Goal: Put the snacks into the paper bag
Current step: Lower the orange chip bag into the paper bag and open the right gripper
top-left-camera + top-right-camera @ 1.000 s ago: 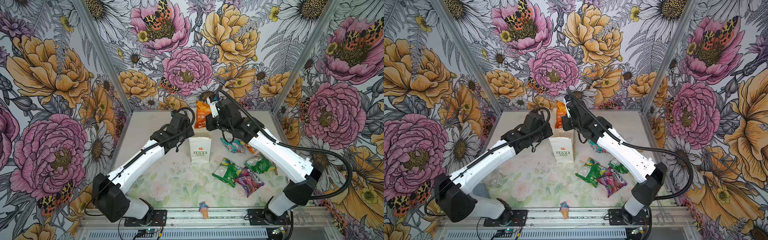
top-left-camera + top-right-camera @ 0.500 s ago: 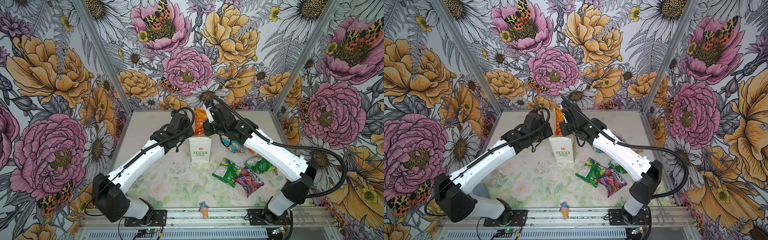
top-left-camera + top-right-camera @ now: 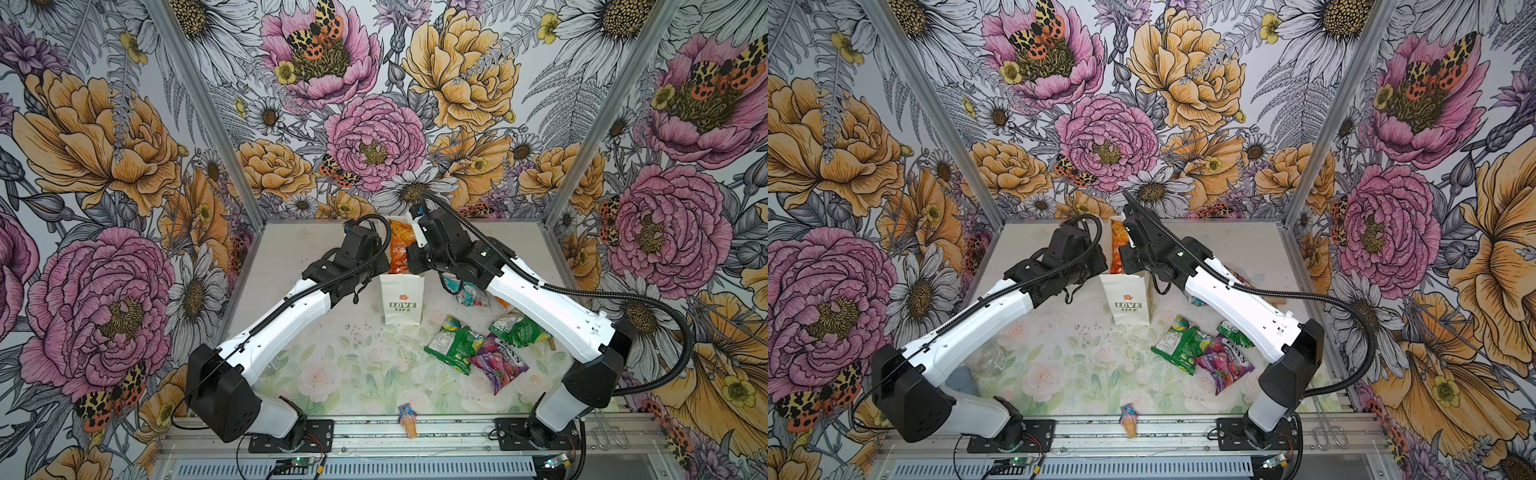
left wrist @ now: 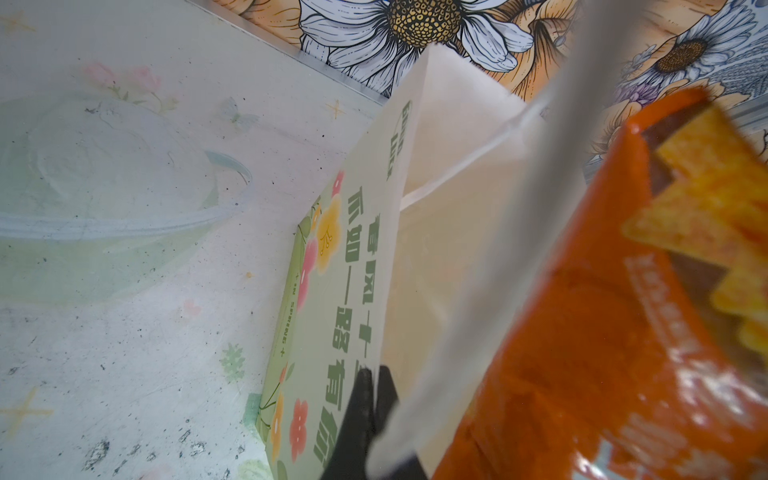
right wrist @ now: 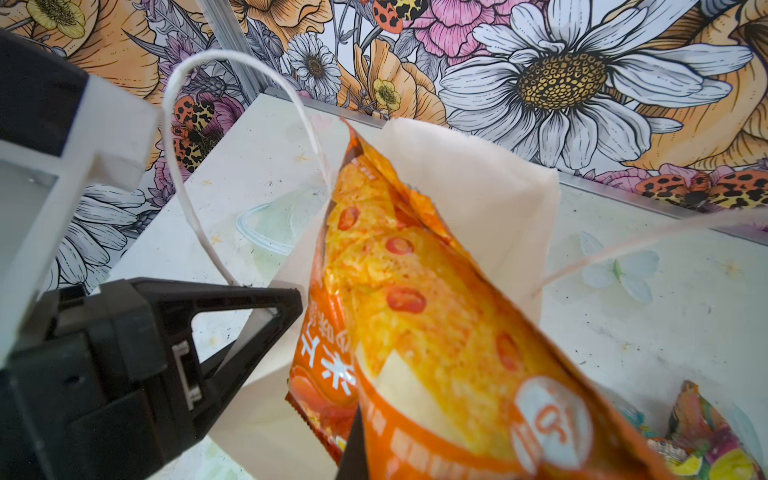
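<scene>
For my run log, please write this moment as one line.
left claw: shut on paper bag rim | right claw: holds orange snack at bag mouth | other snacks: on table

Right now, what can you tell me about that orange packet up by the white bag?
The orange packet is a glossy, crinkly plastic snack pouch, printed with yellow chips, red spots and white lettering. The right gripper is shut on one end and holds it tilted over the open mouth of the paper bag. Its lower end is hidden behind the bag's rim; contact with the paper cannot be told.
</scene>
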Controlling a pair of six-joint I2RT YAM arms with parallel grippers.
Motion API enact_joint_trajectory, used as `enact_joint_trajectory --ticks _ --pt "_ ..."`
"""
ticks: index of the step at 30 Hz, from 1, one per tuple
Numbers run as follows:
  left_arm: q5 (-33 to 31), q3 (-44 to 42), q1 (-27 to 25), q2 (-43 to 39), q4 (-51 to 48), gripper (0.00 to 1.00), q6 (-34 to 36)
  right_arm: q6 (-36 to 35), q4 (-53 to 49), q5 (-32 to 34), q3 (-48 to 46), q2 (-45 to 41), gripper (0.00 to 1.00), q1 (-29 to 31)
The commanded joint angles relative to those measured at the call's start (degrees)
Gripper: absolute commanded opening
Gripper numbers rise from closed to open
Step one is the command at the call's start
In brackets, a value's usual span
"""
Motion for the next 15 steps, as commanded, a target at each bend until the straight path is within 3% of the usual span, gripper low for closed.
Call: enact_joint_trajectory --ticks 1,5,10,15 --pt "1.3 0.1 -0.5 0.8 0.1 0.00 -0.8 1.3 0.2 -0.8 -0.3 -0.8 0.10 0.4" --pt "1.2 -0.1 -0.4 0.4 0.1 0.00 -0.9 1.6 0.2 -1.0 -0.2 -0.9 0.20 0.4" --pt "1.0 -0.2 -0.4 0.2 0.1 0.00 -1.0 1.6 0.3 -1.9 -0.2 -1.5 0.42 0.4" --pt "1.2 -0.4 -0.3 0.4 0.1 0.00 -1.2 1.5 0.3 -3.8 -0.2 -3.1 0.52 0.4"
